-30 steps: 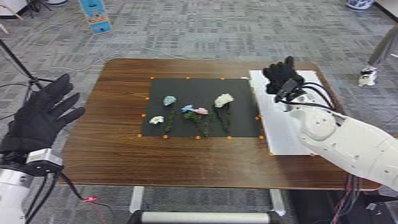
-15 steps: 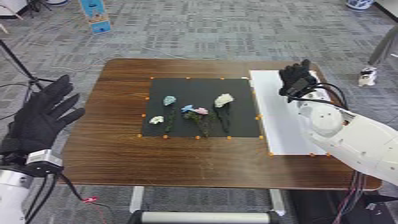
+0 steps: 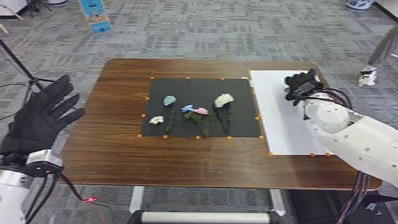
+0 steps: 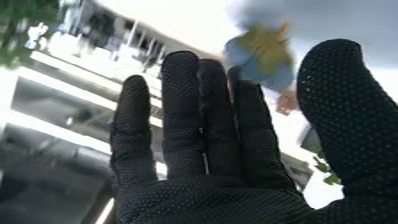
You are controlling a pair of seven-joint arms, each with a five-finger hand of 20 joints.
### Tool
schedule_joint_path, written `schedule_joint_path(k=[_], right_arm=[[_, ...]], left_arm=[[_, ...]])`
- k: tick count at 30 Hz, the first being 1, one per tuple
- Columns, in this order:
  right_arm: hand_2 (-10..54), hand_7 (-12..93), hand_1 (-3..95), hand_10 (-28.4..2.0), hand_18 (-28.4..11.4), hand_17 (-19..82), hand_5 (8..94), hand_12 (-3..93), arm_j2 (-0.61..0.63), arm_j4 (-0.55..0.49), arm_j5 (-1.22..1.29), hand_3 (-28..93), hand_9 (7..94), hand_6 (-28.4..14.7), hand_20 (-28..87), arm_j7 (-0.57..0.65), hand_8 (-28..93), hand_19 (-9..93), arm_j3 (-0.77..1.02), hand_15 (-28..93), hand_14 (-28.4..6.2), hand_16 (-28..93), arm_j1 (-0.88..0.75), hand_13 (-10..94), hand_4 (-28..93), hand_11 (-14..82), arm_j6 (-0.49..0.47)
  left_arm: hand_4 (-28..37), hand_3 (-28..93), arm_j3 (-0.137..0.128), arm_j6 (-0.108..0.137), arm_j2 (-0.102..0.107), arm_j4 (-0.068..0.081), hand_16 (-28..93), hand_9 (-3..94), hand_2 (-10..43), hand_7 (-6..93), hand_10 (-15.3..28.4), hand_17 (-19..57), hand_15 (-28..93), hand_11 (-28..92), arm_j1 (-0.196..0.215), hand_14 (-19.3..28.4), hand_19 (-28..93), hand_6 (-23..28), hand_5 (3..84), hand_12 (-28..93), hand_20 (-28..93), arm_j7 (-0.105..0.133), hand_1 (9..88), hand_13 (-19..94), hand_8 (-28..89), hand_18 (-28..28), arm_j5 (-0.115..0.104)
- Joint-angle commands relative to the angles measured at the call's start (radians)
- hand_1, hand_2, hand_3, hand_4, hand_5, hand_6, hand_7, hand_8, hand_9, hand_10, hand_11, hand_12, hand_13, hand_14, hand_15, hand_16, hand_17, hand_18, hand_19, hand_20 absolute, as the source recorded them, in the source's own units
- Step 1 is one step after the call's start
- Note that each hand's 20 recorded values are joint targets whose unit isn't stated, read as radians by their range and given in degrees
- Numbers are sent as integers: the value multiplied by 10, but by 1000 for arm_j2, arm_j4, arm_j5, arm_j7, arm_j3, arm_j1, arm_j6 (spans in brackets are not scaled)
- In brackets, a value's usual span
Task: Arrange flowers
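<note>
"Five is my count: a teal flower [image 3: 169,100], a large white flower [image 3: 223,100], a small white flower [image 3: 156,120], and a blue flower [image 3: 187,108] beside a pink flower [image 3: 202,111], all lying on the black mat [image 3: 242,120]. What worries you?"

"That middle pair. Their heads sit side by side and the green stems [image 3: 197,125] seem to run together, so a pinch meant for one could drag both."

"And the right hand [image 3: 302,82]?"

"Over the far part of the white sheet [image 3: 284,135], well apart from every flower, fingers straight and close together, thumb held away. I see nothing gripped. Closing late from that pose could shove a light stem along the surface [image 3: 160,160]."

"What's the blue and yellow shape [image 4: 262,52] past its fingers in the right wrist view?"

"Too blurred to name; possibly just background. I wouldn't aim by it."

"The left hand [image 3: 40,117]?"

"Beside the surface, fingers spread, nothing in it that I can see. Should it join in, the two could clash over the mat. And the small white flower shows hardly any stem, so gloved fingers might crush its head."
</note>
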Motion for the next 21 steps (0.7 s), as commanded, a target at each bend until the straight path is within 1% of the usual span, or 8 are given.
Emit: schedule_joint_path(k=[1, 4, 6, 7, 9, 11, 14, 21], right_arm=[[-95, 306, 355, -56, -167, 164, 429, 151, -18, 25, -22, 823, 535, 20, 465, -5, -148, 651, -13, 646, -60, 271, 3, 427, -283, 164, 5], [-95, 340, 371, -47, -162, 180, 489, 156, -30, 48, -23, 826, 619, 45, 472, 6, -169, 662, -20, 668, -47, 291, 3, 496, -283, 200, 9], [-95, 387, 392, -45, -158, 188, 532, 201, -30, 58, -4, 824, 677, 61, 478, 5, -139, 665, -23, 682, -43, 315, -3, 526, -283, 235, 36], [-95, 433, 428, -33, -157, 194, 537, 311, -28, 57, -8, 786, 722, 59, 483, 10, -65, 668, -22, 679, -41, 375, -5, 536, -283, 176, 34], [-95, 505, 479, -25, -155, 209, 575, 409, -23, 59, 2, 778, 782, 59, 487, 4, -11, 676, -31, 657, -23, 455, -6, 559, -282, 151, 71], [-95, 533, 513, -22, -155, 224, 610, 455, -16, 49, 11, 784, 811, 57, 490, -3, 20, 684, -34, 650, -14, 500, -7, 575, -282, 177, 85], [-95, 533, 531, -26, -154, 236, 659, 469, -10, 14, 26, 787, 828, 49, 490, -19, 38, 687, -22, 660, -19, 515, -16, 594, -283, 199, 99], [-95, 523, 528, -29, -154, 237, 685, 467, 16, -168, 31, 803, 837, 50, 490, -92, 31, 685, -13, 674, -29, 515, -28, 595, -283, 204, 164]], left_arm=[[-283, 520, 3, -3, 0, -1, 45, 168, -86, 147, 84, -127, 84, 96, -4, 129, 364, 18, 228, 180, 62, -6, 299, 124, -86, 203, -8], [-283, 523, 5, -5, 1, 0, 45, 168, -86, 147, 84, -126, 84, 96, -6, 129, 364, 18, 228, 180, 62, -5, 297, 125, -87, 204, -9], [-283, 521, 2, -5, -1, -2, 45, 168, -85, 147, 84, -127, 85, 96, -2, 129, 364, 18, 228, 180, 62, -7, 298, 124, -86, 204, -7], [-283, 521, 2, -6, -1, -2, 45, 168, -84, 147, 84, -127, 85, 96, -2, 130, 364, 17, 228, 180, 62, -6, 299, 124, -87, 204, -8], [-283, 524, -2, -5, -1, -4, 45, 168, -85, 147, 84, -127, 85, 96, 2, 130, 365, 17, 228, 180, 62, -8, 296, 124, -87, 204, -7], [-283, 522, -5, -6, -2, -4, 45, 168, -85, 148, 84, -127, 86, 95, 6, 130, 365, 18, 228, 180, 62, -7, 297, 124, -87, 204, -10], [-283, 520, -6, -5, -4, -6, 44, 168, -84, 148, 84, -126, 87, 96, 9, 130, 364, 18, 229, 180, 62, -6, 299, 124, -87, 203, -9], [-283, 522, -7, -8, 4, -2, 44, 168, -85, 149, 85, -127, 88, 98, -2, 129, 365, 18, 229, 179, 62, -6, 298, 124, -87, 204, -10]])
